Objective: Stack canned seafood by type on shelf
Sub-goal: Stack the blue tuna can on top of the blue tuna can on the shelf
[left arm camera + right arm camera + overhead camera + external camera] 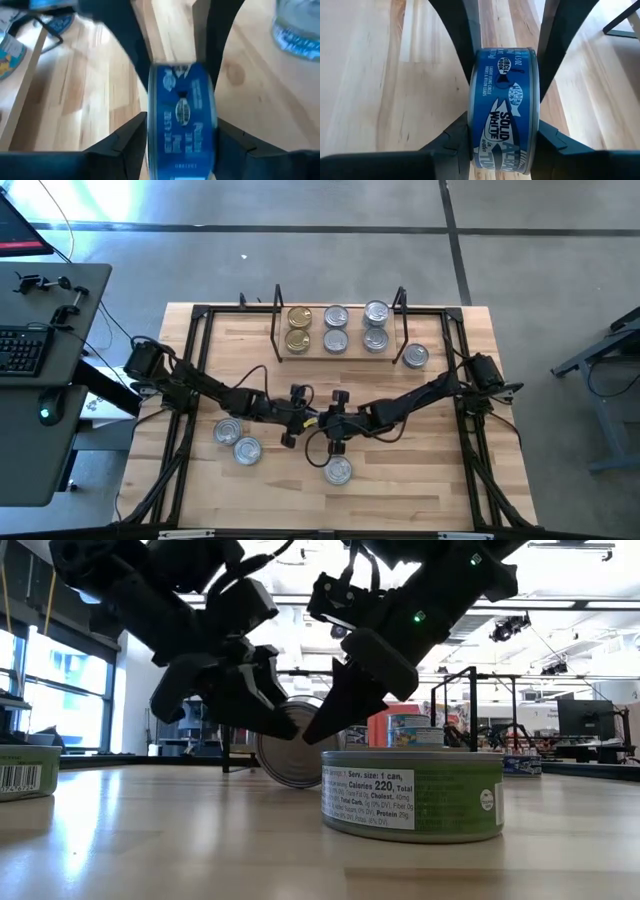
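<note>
Both arms reach inward, meeting near the table's (440,480) middle. The right gripper (504,127) pinches a blue-labelled tin (505,107) on edge; the left gripper (181,135) stands spread around it. The low view shows its silver face.

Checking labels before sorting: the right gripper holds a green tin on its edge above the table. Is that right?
Not quite. The tin held on its edge by the right gripper is blue, not green. The right wrist view shows its blue label clearly.
</note>
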